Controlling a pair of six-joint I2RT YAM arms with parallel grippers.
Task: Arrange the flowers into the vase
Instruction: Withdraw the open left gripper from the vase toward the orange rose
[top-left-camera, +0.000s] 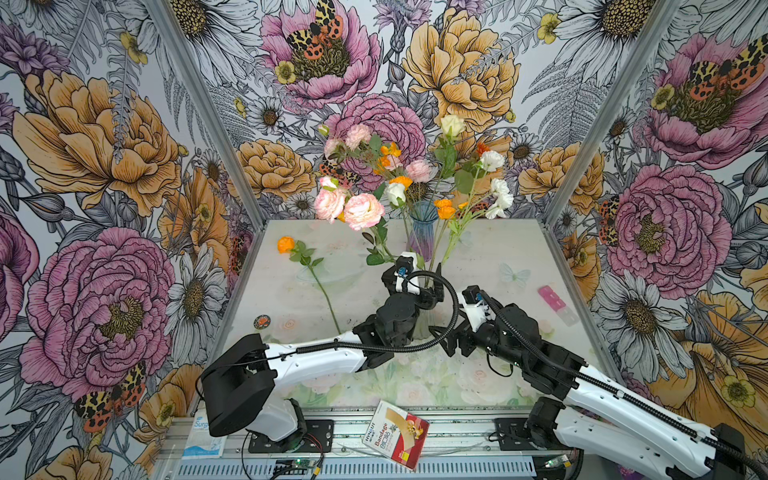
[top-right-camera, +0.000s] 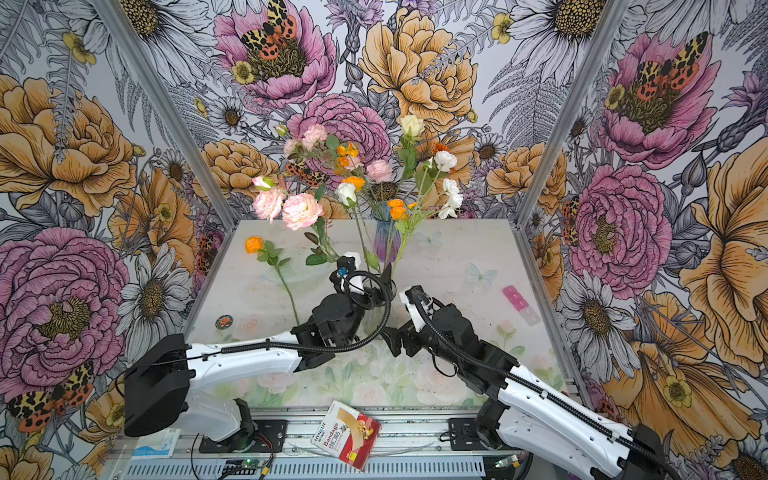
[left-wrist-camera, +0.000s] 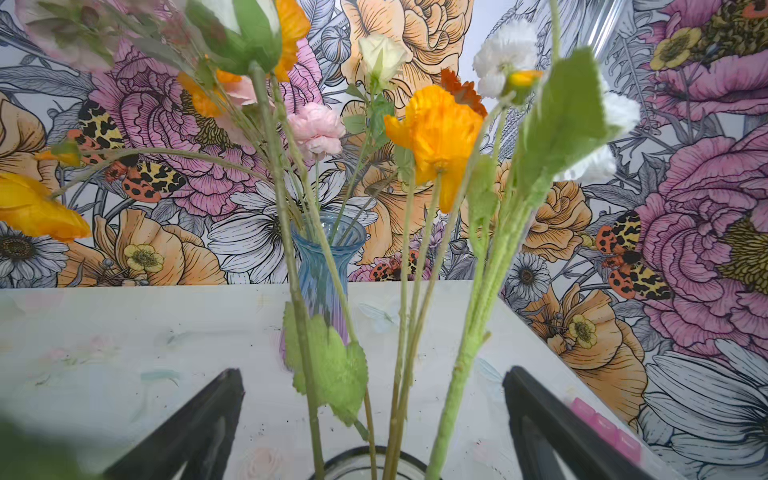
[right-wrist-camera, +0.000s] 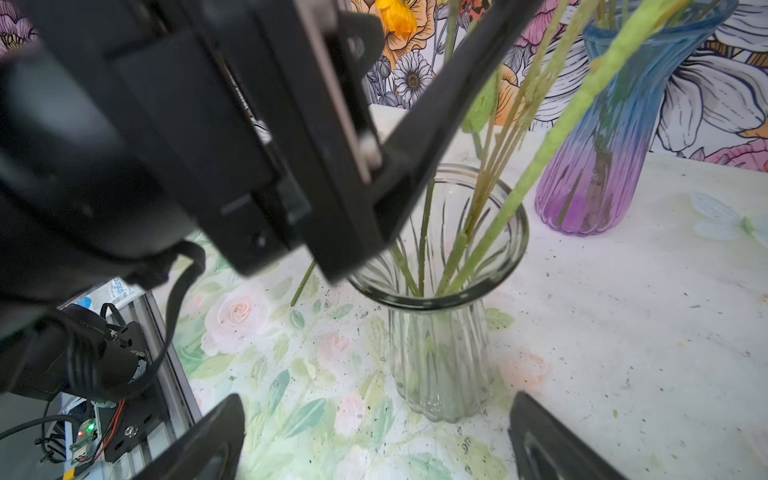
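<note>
Hovering over a clear ribbed glass vase (right-wrist-camera: 440, 307) at mid-table, the left gripper (left-wrist-camera: 372, 374) is unclenched, its jaws wide on either side of the green stems. Most flowers (top-left-camera: 362, 210) stand in that vase and in a blue-and-purple vase (right-wrist-camera: 602, 174) behind it. 1 orange flower (top-left-camera: 286, 244) lies flat on the table (top-left-camera: 498, 257), left side. The right gripper (right-wrist-camera: 376, 399), spread and empty, waits beside the clear vase.
</note>
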